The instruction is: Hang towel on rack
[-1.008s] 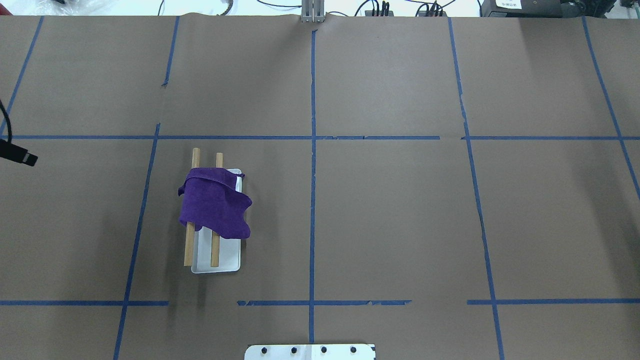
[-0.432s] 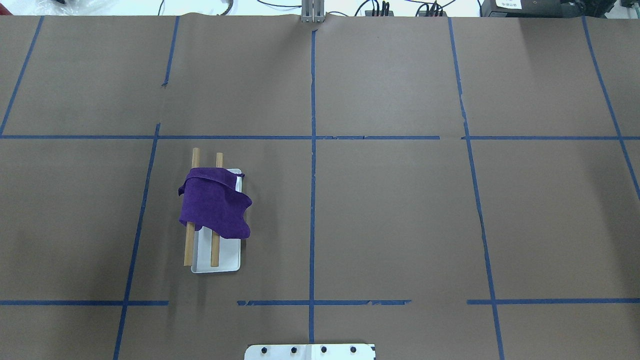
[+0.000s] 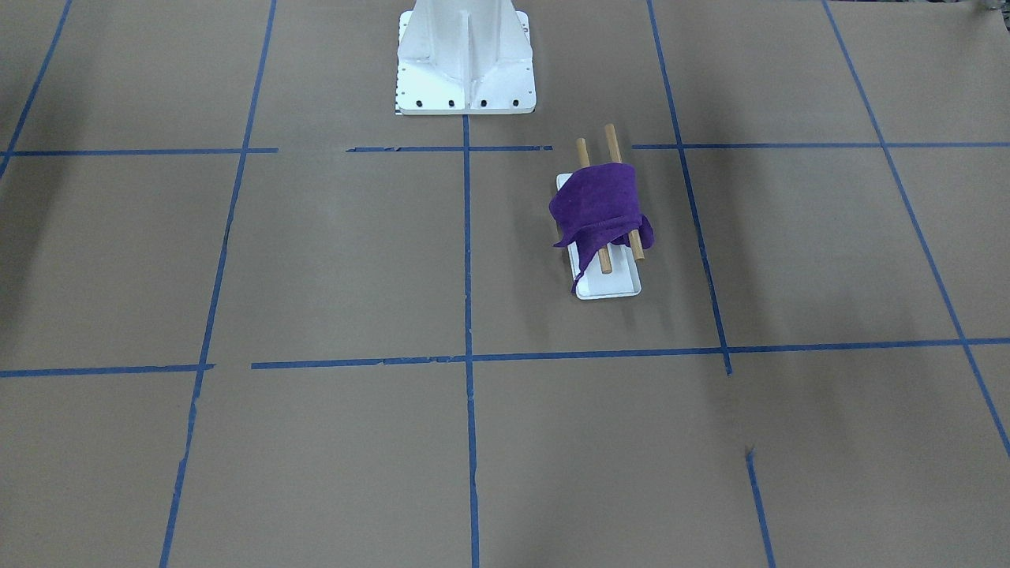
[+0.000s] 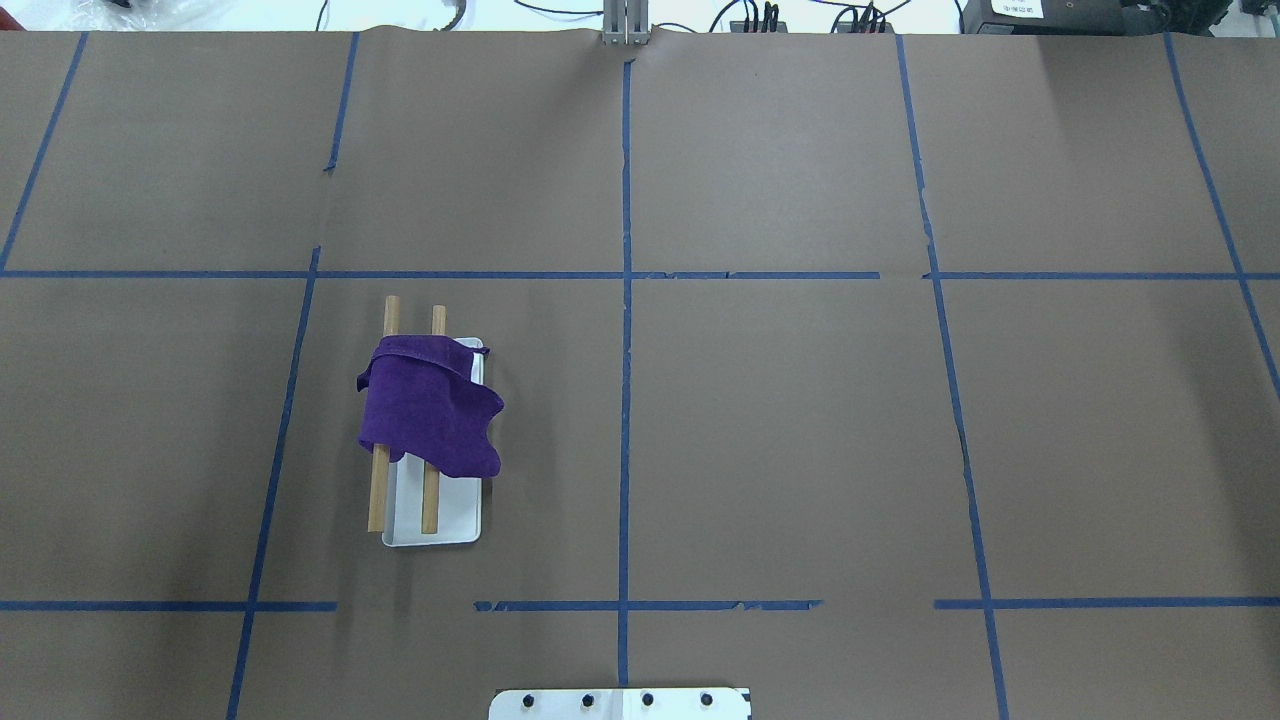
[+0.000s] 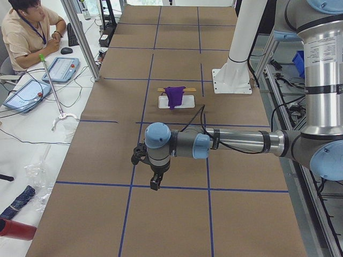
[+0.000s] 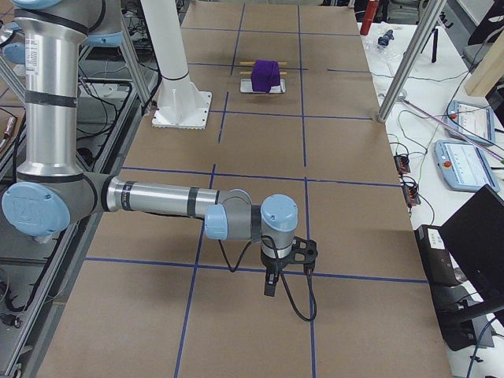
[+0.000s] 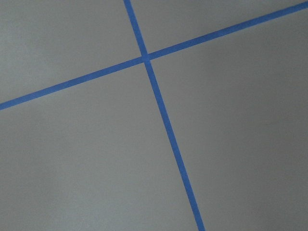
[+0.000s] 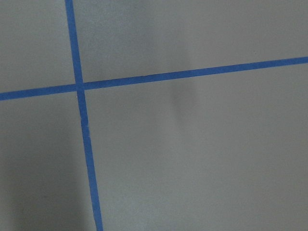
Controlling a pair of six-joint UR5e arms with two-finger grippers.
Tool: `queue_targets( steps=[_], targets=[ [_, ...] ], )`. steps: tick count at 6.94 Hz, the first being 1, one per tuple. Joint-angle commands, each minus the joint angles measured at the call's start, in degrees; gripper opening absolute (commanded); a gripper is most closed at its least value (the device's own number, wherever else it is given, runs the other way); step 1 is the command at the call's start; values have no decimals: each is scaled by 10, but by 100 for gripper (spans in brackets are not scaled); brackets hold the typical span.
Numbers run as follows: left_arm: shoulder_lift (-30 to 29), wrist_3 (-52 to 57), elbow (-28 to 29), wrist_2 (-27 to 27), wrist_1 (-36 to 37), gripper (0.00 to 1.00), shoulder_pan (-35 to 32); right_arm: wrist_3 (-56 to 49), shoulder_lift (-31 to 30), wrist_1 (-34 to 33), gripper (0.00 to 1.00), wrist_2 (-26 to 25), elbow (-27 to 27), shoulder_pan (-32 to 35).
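Note:
The deep-purple towel point(image 4: 430, 410) is draped over both wooden rods of the rack point(image 4: 450, 520), and one edge hangs down onto the white base. It also shows in the front-facing view, where the towel point(image 3: 600, 201) lies on the rack point(image 3: 611, 285). Neither gripper touches it. The left gripper point(image 5: 155, 182) hangs above the paper far from the rack, at the table's left end. The right gripper point(image 6: 270, 285) hangs at the opposite end. Both show only in the side views, so I cannot tell if they are open or shut. Both wrist views show only brown paper and blue tape.
The white bolted pedestal point(image 3: 465, 63) stands at the robot's side of the table. Brown paper with blue tape lines point(image 4: 625, 300) covers the table. An operator point(image 5: 27, 32) sits beyond the far edge with tablets and cables.
A black part of the left arm at the overhead view's left edge has moved out of that view. The towel and rack have not moved.

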Motion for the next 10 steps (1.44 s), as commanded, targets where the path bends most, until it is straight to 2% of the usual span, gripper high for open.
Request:
queue_targets(
  steps=[1, 9, 10],
  targets=[
    [0, 1, -6, 5, -1, 100, -7, 2, -1, 3, 100, -1, 1, 0],
    [-3, -1, -8, 4, -2, 100, -7, 5, 1, 3, 100, 3, 1, 0],
    [-3, -1, -9, 3, -2, 100, -7, 5, 1, 5, 100, 34, -1, 0]
  ],
)
